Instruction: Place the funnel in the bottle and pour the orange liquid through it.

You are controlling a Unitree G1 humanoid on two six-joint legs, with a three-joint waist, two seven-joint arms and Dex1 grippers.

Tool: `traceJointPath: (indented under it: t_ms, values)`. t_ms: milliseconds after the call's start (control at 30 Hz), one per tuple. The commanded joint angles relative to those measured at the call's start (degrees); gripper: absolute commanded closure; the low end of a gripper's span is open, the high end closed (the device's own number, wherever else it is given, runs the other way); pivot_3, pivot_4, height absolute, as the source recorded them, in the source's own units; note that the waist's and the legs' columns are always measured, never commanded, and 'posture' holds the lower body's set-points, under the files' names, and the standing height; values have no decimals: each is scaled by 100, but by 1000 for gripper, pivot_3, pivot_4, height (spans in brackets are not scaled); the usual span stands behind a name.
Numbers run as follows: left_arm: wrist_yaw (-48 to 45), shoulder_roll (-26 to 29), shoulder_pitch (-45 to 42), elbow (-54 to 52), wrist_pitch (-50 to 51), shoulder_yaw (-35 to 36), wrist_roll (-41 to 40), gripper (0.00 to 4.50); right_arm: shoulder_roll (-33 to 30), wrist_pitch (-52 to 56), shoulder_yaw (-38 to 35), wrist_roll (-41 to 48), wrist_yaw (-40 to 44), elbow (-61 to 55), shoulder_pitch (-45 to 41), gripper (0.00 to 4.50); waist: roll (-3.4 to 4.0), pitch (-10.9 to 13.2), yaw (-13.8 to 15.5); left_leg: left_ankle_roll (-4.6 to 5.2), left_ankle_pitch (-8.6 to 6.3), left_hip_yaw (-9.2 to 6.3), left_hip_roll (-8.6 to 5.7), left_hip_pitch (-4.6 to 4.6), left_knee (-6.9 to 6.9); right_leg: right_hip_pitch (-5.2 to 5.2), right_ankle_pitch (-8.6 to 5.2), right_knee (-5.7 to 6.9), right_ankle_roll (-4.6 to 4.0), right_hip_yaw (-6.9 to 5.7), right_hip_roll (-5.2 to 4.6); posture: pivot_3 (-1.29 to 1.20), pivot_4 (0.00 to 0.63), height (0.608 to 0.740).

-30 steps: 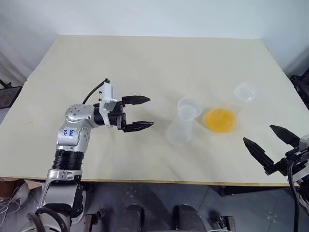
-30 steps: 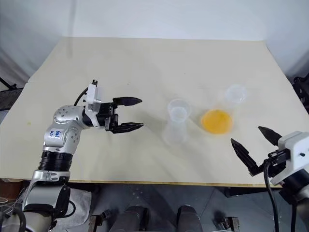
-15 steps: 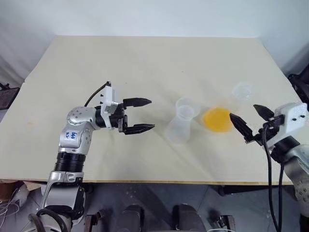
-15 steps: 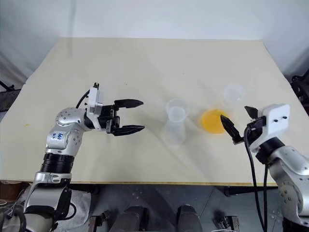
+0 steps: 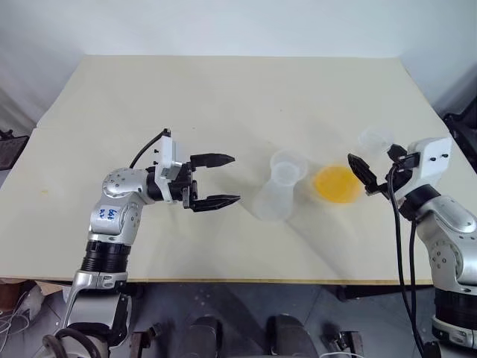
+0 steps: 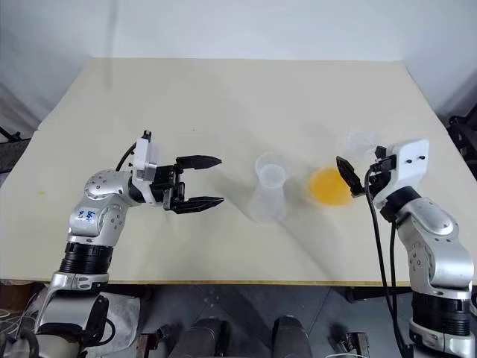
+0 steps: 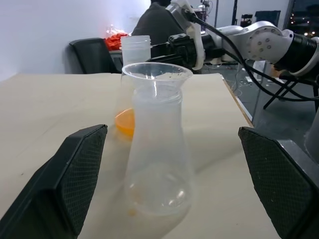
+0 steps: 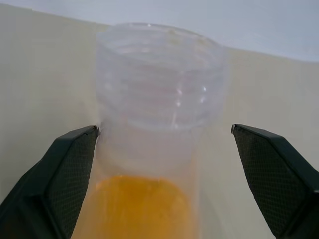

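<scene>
Where the right gripper [image 5: 376, 162] stood: at the neck of the clear vessel [image 8: 158, 74], fingers wide apart, one on each side of the threaded neck, nothing clamped; whether one fingertip already touched the wall, I could not tell.
Orange liquid [image 5: 337, 185]: in the wide base of this vessel, below the right gripper and a little toward the bottle.
Vessel axis: upright, so the open fingers met it across the neck.
Bottle [image 5: 274, 200]: upright on the table [image 5: 223, 97], between the two grippers, just beside the vessel, on the far side of it from the right gripper.
Funnel [image 7: 156, 73]: a clear flared rim sat in the mouth of the bottle; I judged this to be the funnel already in place, but clear on clear made it not certain.
Left gripper [image 5: 218, 180]: fingers apart and empty, pointing level at the bottle, near it but not touching.
Nearer arm: right for the vessel, left for the bottle.
In the way: nothing between either gripper and its thing; the bottle stood close to the vessel, so a tilt toward it probably needed care.
Next step, as judgement: close on the neck, lift, pour.
</scene>
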Motion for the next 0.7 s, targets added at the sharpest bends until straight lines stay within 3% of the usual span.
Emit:
traceJointPath:
  t_ms: [33,700]
  values:
    - [56,74,52,-297,-7,85,-128,10,4,-258,-100,-30,75,89,-204,0,0,0,9,0,0,0,-1,0,0,0,0,0,0,0,-1,0,150,740]
    - [199,108,148,-456,7,78,-140,10,135,-176,-56,133,193,47,-391,0,1,0,1,0,0,-1,0,0,-1,0,0,-1,0,0,-1,0,150,740]
